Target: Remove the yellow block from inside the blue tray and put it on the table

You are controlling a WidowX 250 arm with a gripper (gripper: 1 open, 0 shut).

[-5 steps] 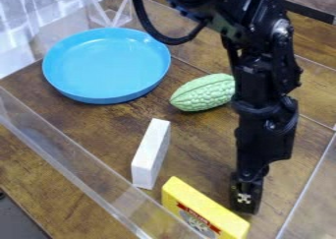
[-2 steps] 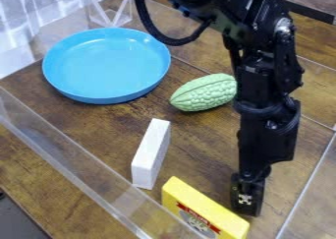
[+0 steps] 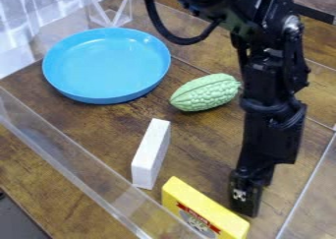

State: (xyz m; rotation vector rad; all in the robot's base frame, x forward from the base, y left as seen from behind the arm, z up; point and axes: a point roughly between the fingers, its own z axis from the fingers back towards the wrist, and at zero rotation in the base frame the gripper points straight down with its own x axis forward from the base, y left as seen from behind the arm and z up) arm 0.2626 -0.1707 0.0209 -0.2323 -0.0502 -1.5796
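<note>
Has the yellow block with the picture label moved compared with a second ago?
No. The flat yellow block with the picture label stands at the same spot on the dark wood table, just below the white rectangular block's near end.

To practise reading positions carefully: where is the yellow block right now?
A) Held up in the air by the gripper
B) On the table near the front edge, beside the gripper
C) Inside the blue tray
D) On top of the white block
B: the yellow block stands on its edge on the table just left of the gripper, while the blue tray holds nothing.
</note>
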